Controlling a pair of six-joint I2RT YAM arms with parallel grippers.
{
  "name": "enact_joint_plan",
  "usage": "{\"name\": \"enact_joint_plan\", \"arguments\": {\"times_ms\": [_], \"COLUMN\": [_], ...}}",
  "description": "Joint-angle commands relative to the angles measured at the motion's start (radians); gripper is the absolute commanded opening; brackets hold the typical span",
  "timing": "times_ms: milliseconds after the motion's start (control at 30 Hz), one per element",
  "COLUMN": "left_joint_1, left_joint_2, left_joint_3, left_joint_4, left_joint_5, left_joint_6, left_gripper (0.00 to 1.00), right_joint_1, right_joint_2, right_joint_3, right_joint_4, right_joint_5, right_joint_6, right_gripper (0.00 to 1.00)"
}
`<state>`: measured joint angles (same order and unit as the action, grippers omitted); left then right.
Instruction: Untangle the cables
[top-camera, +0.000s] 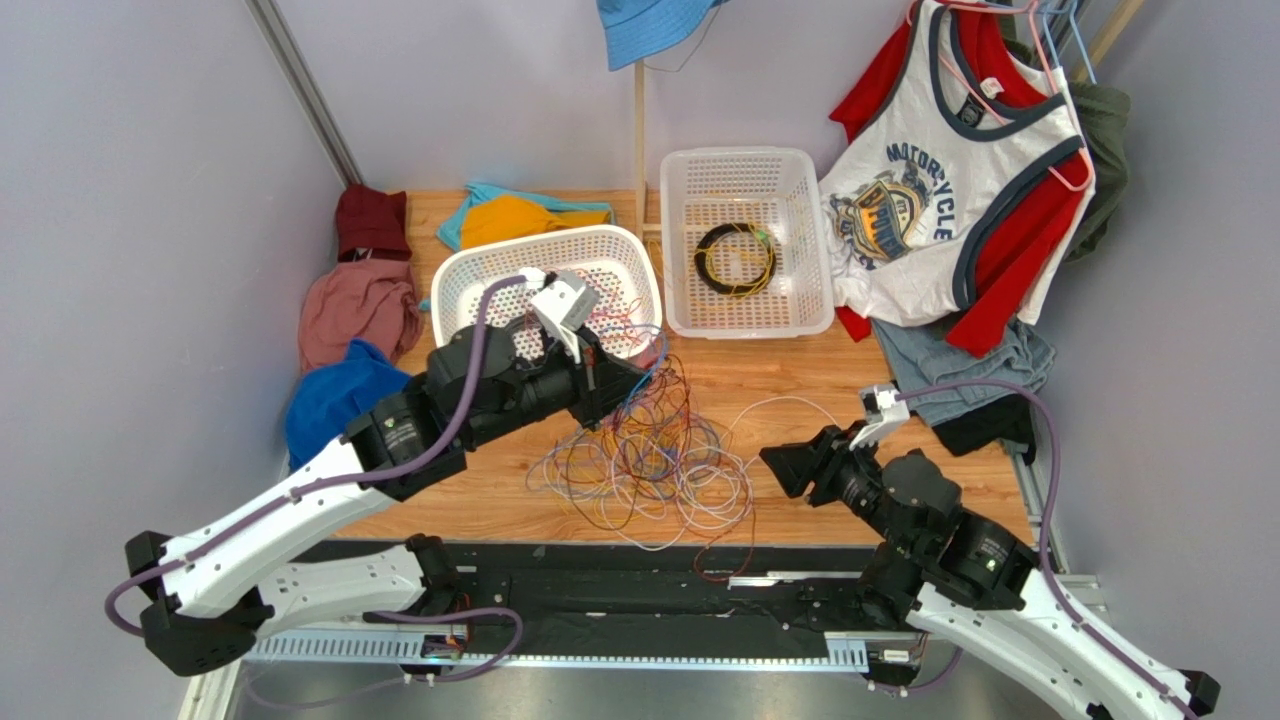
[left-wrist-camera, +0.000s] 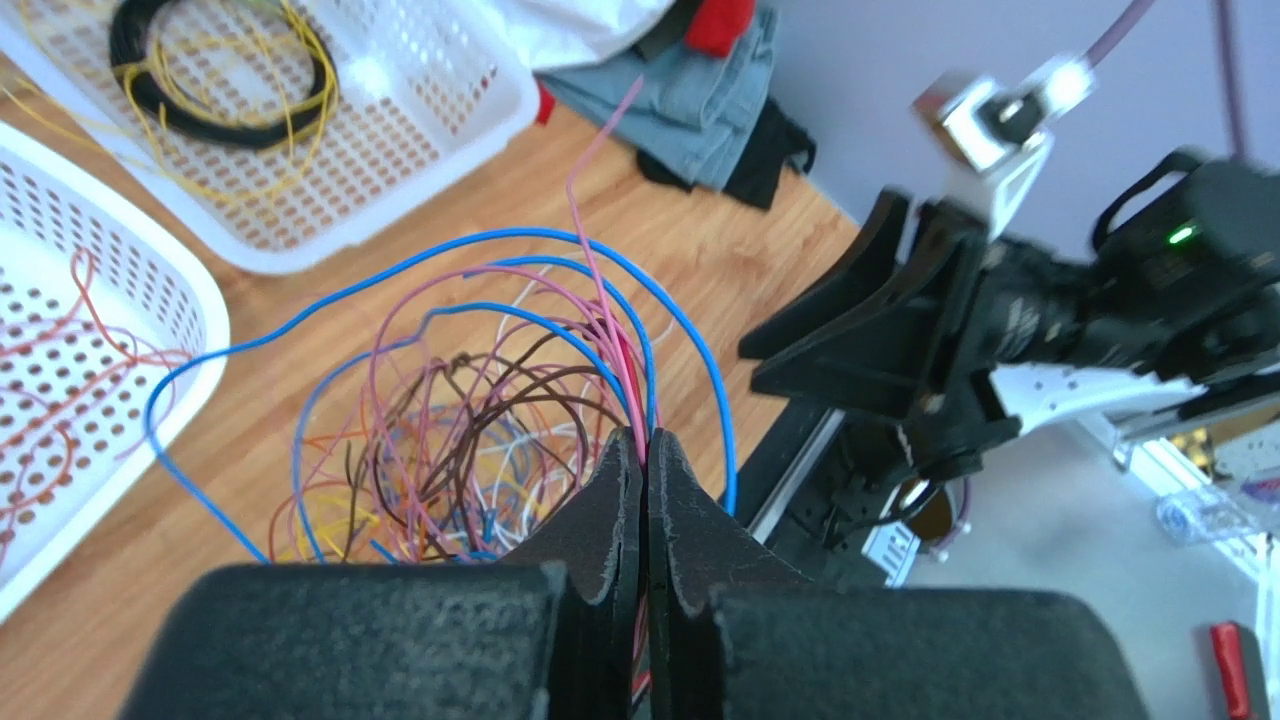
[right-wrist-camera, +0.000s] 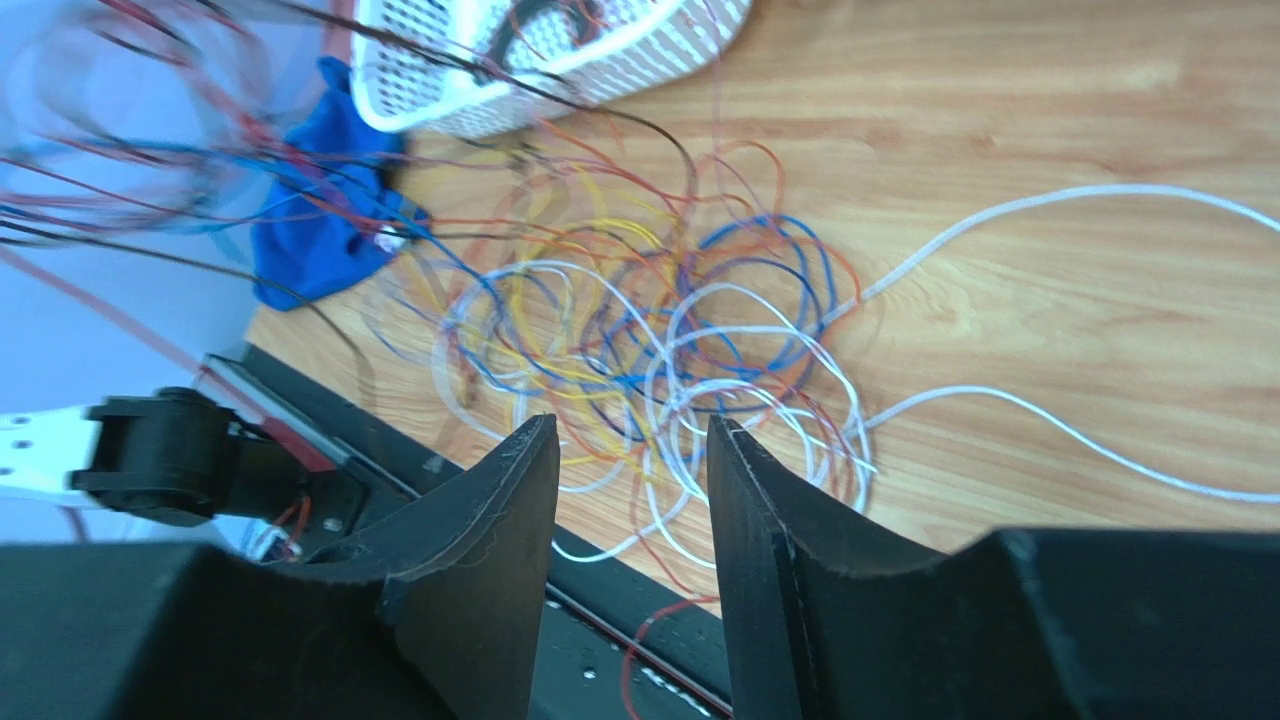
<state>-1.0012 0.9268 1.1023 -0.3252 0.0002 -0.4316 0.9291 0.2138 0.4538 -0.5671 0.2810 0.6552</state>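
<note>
The left hand (top-camera: 628, 378) (left-wrist-camera: 646, 458) is closed on a pink strand (left-wrist-camera: 598, 278), possibly with a neighbouring wire or two, and holds it raised above the table (top-camera: 812, 368) beside the left basket (top-camera: 541, 240). The strand rises past the fingertips, while blue and dark loops hang around it. The right hand (top-camera: 784, 462) (right-wrist-camera: 631, 443) has its fingers apart and holds nothing, hovering at the right edge of the pile. We place the cables (top-camera: 654, 458) (right-wrist-camera: 661, 345) at the middle of the table, between the two hands. They lie as one loose, overlapping mass of white, blue, red, yellow and orange loops. A white strand (top-camera: 796, 402) (right-wrist-camera: 1052, 210) runs clear of the pile toward the right but joins it at its inner end. We judge the task to be at an early stage, since one wire is being drawn out and no wire on the table lies wholly apart from the rest. A few reddish wires show inside the left basket in the left wrist view, though we cannot tell whether they are free of the knot. The right basket (top-camera: 672, 240) holds a black coil (top-camera: 700, 255) wound with yellow wire. Nearly all of the separating remains to be done, and the lifted strand is likely to drag its neighbours along.
</note>
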Motion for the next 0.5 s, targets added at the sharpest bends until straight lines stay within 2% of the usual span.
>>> {"name": "enact_joint_plan", "arguments": {"times_ms": [0, 100, 367, 467], "left_joint_1": [-0.002, -0.002, -0.002, -0.002], "left_joint_2": [-0.006, 0.006, 0.026, 0.027], "left_joint_3": [0.011, 0.011, 0.002, 0.001], "left_joint_4": [0.023, 0.037, 0.052, 0.051], "left_joint_5": [0.053, 0.081, 0.116, 0.124], "left_joint_6": [0.002, -0.004, -0.038, -0.039], "left_gripper": [0.0, 0.0, 0.0, 0.0], "right_joint_1": [0.004, 0.004, 0.004, 0.004], "right_joint_2": [-0.008, 0.03, 0.277, 0.323], "right_joint_3": [0.085, 0.106, 0.149, 0.154], "right_joint_4": [0.149, 0.249, 0.44, 0.516], "right_joint_5": [-0.052, -0.094, -0.173, -0.181], "right_joint_6": [-0.034, -0.054, -0.106, -0.118], "right_gripper": [0.45, 0.45, 0.45, 0.45]}}
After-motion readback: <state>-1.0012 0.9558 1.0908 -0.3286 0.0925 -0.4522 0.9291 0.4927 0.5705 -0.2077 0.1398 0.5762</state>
